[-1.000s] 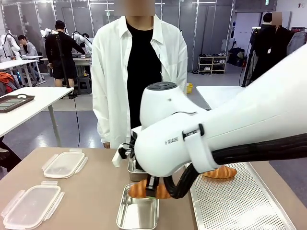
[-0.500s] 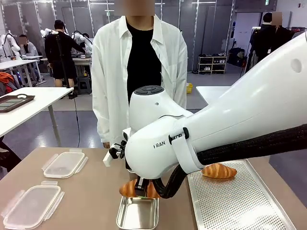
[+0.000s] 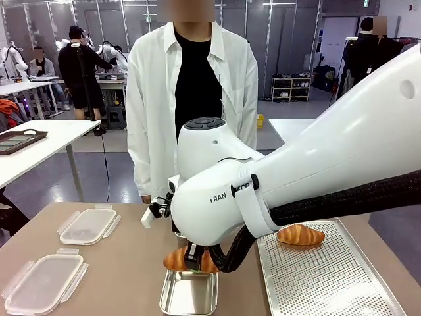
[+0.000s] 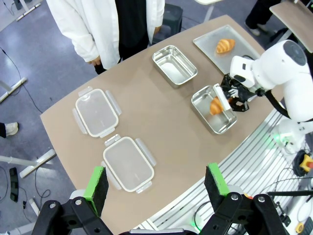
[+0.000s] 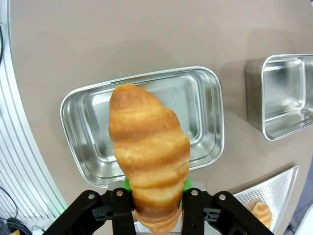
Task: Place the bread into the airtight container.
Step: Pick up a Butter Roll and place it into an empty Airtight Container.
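The right claw (image 5: 155,193) grips the bread (image 5: 146,156) just above the near tin (image 5: 195,98). A second ago it was further right; now it has stopped there, so lowering it in looks next. The left claw (image 4: 155,182) is wide and empty.

At centre frame, a golden-brown, ridged croissant (image 5: 149,161) shows against a shiny silver metal container (image 5: 93,147) and a matte tan table (image 5: 122,34). At lower right, a pale grey tray (image 3: 329,283) is dotted with fine holes. The black left gripper (image 4: 155,176) has bright green pads (image 4: 96,182).
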{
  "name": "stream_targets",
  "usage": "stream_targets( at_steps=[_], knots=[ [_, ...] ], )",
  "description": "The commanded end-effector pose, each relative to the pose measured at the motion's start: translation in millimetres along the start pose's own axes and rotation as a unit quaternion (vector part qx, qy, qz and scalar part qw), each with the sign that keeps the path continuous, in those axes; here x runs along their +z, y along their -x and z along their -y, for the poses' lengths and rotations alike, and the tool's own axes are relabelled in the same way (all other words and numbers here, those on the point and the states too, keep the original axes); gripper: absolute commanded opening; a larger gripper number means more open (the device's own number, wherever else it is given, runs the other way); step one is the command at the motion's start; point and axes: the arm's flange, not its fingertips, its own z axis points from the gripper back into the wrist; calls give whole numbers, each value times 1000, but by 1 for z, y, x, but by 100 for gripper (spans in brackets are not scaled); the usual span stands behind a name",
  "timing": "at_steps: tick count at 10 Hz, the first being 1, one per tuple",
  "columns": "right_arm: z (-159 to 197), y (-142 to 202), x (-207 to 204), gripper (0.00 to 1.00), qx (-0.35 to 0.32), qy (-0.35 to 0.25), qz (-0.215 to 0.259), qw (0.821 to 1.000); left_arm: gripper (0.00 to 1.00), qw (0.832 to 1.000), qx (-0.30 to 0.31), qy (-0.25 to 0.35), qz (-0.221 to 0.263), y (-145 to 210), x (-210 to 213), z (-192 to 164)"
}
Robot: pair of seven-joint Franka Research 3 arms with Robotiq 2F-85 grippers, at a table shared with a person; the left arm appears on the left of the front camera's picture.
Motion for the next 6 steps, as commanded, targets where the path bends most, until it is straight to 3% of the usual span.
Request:
stream_targets(
  at_steps=[1,3,6],
  knots=[
    [1,0,-6,37,-89,-19,9,996,100,1000,-8,2,0,-1,1,0],
    [-10,2,-3,37,-182,-40,7,982,100,1000,-8,2,0,-1,1,0],
    [-4,0,-20,37,-385,-39,47,921,100,1000,-8,2,0,-1,1,0]
  ],
)
